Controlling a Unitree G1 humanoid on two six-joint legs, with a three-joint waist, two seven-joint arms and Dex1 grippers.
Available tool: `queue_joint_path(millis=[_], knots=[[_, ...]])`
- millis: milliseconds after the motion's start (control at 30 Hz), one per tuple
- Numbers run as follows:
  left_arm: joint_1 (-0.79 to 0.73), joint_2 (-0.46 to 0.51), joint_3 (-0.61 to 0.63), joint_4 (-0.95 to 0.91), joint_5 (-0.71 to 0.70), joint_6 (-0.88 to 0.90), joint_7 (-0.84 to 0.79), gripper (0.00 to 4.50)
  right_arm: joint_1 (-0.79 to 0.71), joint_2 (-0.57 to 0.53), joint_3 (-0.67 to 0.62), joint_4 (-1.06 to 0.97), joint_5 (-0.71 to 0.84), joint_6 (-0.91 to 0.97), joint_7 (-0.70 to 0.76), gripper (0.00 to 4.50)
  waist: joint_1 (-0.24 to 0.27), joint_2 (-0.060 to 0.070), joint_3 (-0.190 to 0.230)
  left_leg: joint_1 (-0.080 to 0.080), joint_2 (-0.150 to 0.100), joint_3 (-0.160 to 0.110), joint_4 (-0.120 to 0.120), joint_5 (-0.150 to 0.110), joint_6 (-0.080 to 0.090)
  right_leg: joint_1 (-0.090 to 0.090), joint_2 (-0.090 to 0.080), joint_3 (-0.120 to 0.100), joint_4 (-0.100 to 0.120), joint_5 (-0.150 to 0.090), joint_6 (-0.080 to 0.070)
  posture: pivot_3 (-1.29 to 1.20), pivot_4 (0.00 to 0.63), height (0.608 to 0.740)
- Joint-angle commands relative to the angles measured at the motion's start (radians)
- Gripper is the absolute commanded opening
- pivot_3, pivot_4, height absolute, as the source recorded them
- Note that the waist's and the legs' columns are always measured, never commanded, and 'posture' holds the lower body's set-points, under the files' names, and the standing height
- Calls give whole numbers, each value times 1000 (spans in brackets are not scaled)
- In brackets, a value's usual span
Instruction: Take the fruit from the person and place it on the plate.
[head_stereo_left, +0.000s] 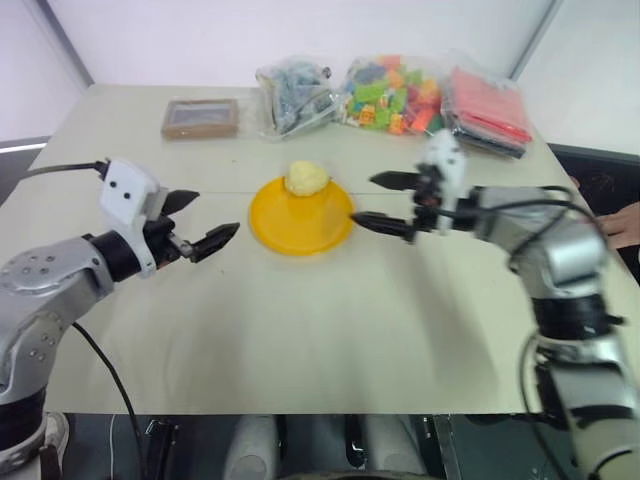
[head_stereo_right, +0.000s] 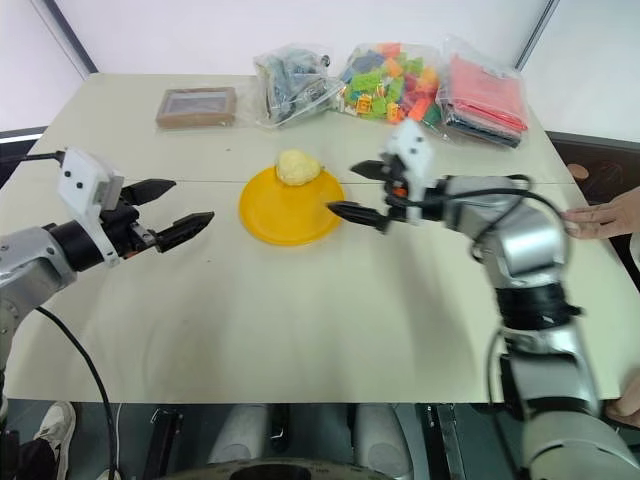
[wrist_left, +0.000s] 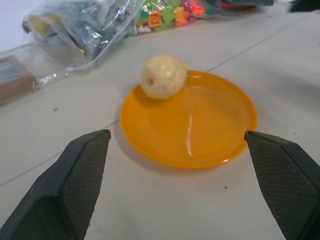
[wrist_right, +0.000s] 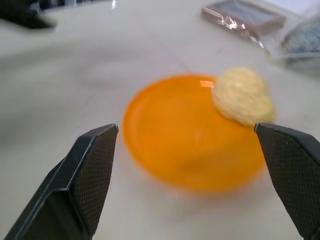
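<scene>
The desk (head_stereo_left: 300, 330) carries everything, and the yellow-orange plate (head_stereo_left: 300, 222) sits at its middle. On the plate's far rim rests the fruit (head_stereo_left: 307, 178), so the placing looks done; it sits so near the edge that I can't be sure it is fully inside. Right of the plate the right gripper (head_stereo_left: 385, 203) hangs with jaws spread and empty. Left of the plate the left gripper (head_stereo_left: 205, 220) waits, jaws parted, holding nothing. Beyond the desk's right edge a person's hand (head_stereo_right: 603, 217) rests. Little seems left but drawing the arms away.
</scene>
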Motion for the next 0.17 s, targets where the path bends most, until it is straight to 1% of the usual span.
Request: queue_joint_path(millis=[33,100,167], knots=[[-3,20,37,-20,-3,-19,-16,4500,19,-82,-120,-58,92,38,58,4468,-1,0,0,0,0,0,0,0,0,0,1,0,0,0,0,0,150,731],[-5,22,39,-14,-1,-22,-21,4500,50,-125,-169,-57,136,61,85,4468,3,0,0,0,1,-1,0,0,0,0,1,0,1,0,0,0,150,731],[-9,16,36,-2,4,-35,-22,4500,71,-140,-202,-53,152,61,79,4468,4,0,0,0,1,0,0,0,0,0,1,0,0,0,0,0,150,731]])
